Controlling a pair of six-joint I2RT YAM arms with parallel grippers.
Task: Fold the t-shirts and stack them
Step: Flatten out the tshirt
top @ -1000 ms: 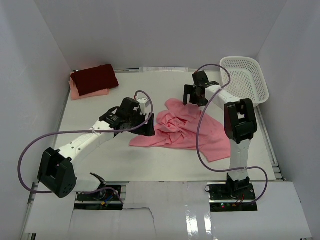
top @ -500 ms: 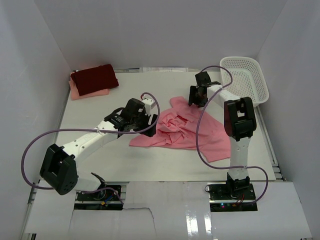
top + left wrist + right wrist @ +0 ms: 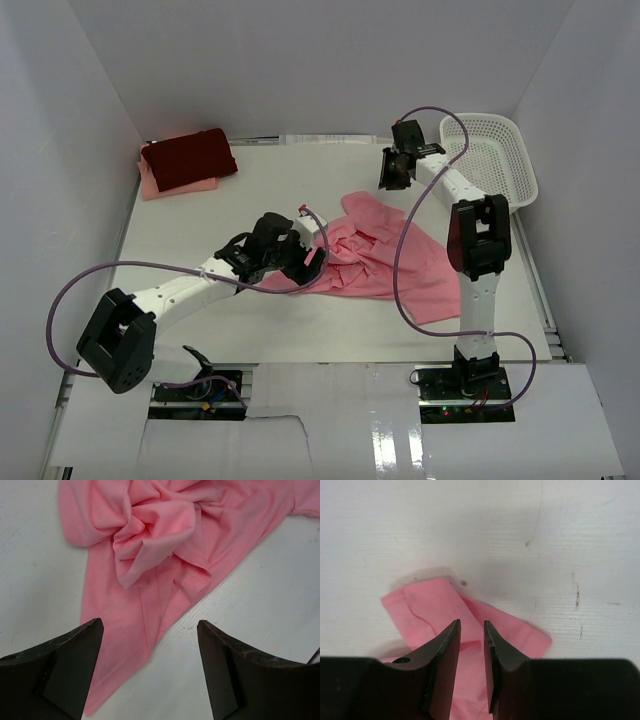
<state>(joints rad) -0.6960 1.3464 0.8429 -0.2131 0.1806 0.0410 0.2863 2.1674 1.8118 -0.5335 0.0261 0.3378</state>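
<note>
Jaws of the left gripper stand wide apart, holding nothing, over the near left edge of the crumpled cloth. Those of the right gripper are almost closed, with only a thin slit between them. They hang above a far corner of the same cloth, which looks to lie flat and ungripped. The white table carries everything. At its middle the salmon-pink t-shirt lies spread and bunched, its folds gathered toward the left arm. The white mesh basket sits at the far right corner. At the far left corner the dark maroon t-shirt lies folded on the pale peach t-shirt.
</note>
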